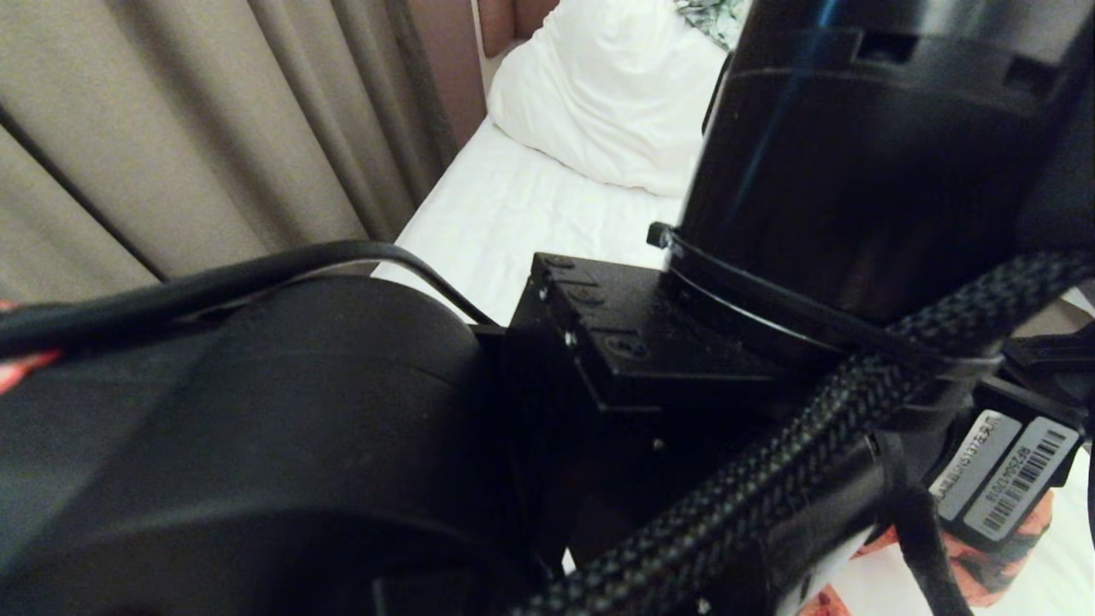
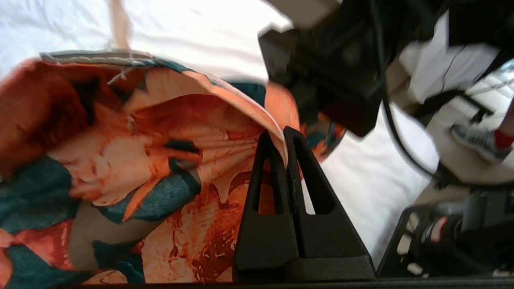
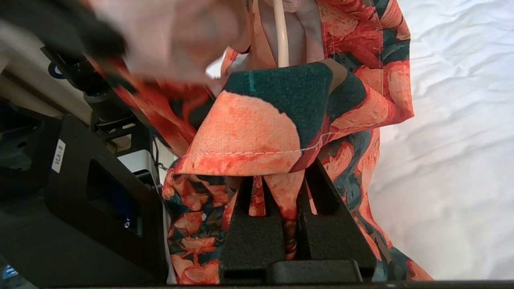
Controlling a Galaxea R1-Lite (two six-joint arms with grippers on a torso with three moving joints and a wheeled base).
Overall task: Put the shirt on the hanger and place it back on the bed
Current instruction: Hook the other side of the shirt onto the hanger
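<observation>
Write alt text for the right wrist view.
The right gripper is shut on a fold of the shirt, orange flowers on dark green. A cream hanger wire runs inside the fabric above, and the white bed sheet lies beyond.

Curtain and a stray garment behind the scene

Beige curtain [image 1: 171,128] hangs in folds at the left of the head view; a leaf-print garment [image 1: 714,15] peeks in at the top edge, and a person's grey shoe [image 2: 478,141] stands on the floor in the left wrist view.
</observation>
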